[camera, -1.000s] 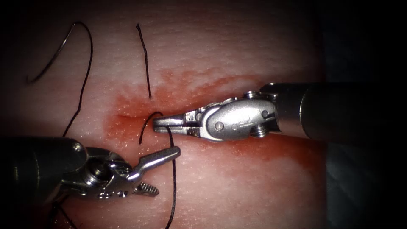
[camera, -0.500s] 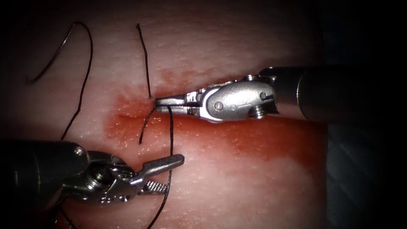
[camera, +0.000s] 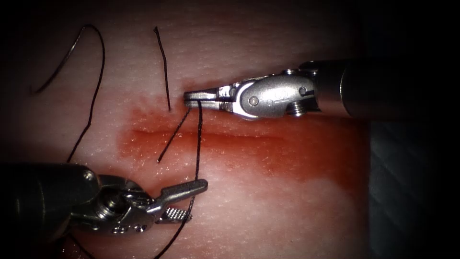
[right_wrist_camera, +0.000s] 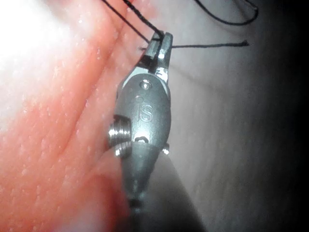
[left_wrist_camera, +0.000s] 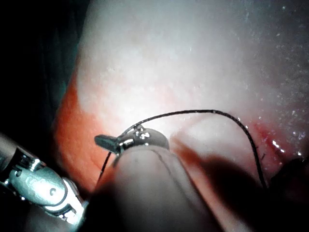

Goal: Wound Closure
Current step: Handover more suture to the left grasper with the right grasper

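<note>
Right tool [camera: 188,98]: fingers closed on the thread [camera: 198,144], tip just above the cut [camera: 225,135] in the tissue [camera: 268,211]. From the grip, one strand hangs straight down across the cut and passes between the left tool's [camera: 191,201] open fingers, which hold nothing. Needle [camera: 62,62] lies free on the tissue, upper left, well apart from both tools. Red fluid [camera: 287,158] along the cut.
</note>
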### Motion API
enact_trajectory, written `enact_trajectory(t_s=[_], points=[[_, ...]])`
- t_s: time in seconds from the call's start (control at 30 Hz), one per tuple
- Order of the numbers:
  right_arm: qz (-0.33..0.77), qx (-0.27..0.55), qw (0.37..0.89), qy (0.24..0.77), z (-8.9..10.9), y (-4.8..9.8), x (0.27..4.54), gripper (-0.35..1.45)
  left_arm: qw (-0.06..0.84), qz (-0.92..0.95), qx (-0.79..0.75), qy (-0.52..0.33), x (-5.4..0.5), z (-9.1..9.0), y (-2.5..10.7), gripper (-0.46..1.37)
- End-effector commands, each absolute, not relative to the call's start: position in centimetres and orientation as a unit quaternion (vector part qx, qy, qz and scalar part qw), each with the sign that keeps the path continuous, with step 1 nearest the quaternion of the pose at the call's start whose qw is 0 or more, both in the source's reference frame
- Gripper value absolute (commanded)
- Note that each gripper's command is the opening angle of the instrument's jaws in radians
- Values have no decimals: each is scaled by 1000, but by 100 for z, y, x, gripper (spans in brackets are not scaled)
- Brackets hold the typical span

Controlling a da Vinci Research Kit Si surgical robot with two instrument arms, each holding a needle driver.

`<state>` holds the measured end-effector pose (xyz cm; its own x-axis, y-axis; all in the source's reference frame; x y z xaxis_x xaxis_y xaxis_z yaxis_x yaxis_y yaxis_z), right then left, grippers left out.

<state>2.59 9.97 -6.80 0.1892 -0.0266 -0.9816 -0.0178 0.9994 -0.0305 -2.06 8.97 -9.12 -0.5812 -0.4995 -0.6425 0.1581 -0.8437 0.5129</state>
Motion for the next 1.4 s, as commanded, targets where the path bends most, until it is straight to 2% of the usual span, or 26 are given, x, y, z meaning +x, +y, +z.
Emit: enact_trajectory(t_s=[0.03,0.3,0.6,1.4], points=[[-2,-18,771,637,-680,997,259,-35,191,-865,416,-204,-207,-911,897,26],[3,-17,771,637,-676,999,256,-35,209,-867,408,-194,-210,-892,887,24],[5,-20,772,636,-668,1008,253,-35,214,-866,412,-183,-217,-889,879,34],[10,-26,783,622,-639,1031,252,-35,214,-866,415,-177,-217,-896,865,31]])
